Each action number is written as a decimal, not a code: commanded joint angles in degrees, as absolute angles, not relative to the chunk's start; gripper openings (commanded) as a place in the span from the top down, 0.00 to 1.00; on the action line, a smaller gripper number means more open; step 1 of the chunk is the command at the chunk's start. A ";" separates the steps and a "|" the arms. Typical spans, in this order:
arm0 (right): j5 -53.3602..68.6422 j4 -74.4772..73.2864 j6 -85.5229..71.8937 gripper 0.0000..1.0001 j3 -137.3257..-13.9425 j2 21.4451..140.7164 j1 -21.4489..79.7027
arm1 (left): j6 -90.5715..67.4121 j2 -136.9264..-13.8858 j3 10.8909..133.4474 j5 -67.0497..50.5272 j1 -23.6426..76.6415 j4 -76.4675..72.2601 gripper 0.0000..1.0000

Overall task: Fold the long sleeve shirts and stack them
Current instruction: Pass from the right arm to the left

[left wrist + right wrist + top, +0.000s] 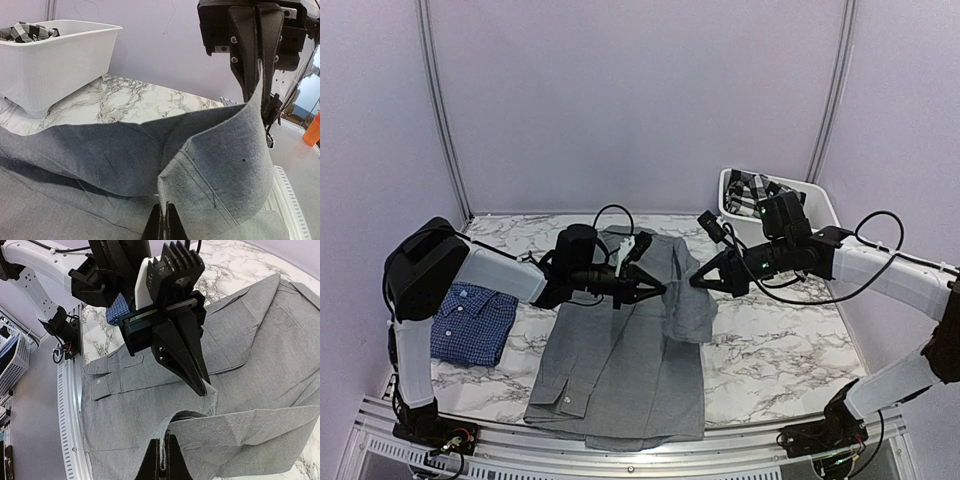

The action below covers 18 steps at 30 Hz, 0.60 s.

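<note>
Top external view: midway through folding the plain grey collared button-up cloth shirt [620, 370], spread lengthwise over the centre of the white marbled table [780, 350]. Clamped on one raised ridge of its cloth by both the left gripper [659, 291] and the right gripper [694, 283], tips close together just below mid-frame. Confirmed from either wrist view: grey cloth pinched between shut fingers at the bottom edge. Hard to tell whether sleeve or side panel. Lying folded at far left: the dark blue fine-checked shirt [472, 322]. Probably next: carry the pinched cloth leftward across the body, lower flat, release. Calls for matched travel of both arms, else a skewed, wrinkled crease.
</note>
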<state>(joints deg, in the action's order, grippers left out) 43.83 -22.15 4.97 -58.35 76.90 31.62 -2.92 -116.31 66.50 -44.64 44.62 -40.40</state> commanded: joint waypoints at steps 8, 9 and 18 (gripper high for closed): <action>28.11 -16.10 -3.16 0.90 -55.74 74.56 32.16 | -15.52 -102.24 59.07 -42.26 43.38 -40.06 1.00; 26.34 -14.61 -4.67 0.87 -55.20 74.53 32.16 | -17.26 -99.91 58.21 -41.28 42.89 -39.77 1.00; 12.84 -12.88 -13.41 0.53 -53.01 73.72 32.14 | -21.32 -92.77 69.27 -27.91 38.00 -16.89 1.00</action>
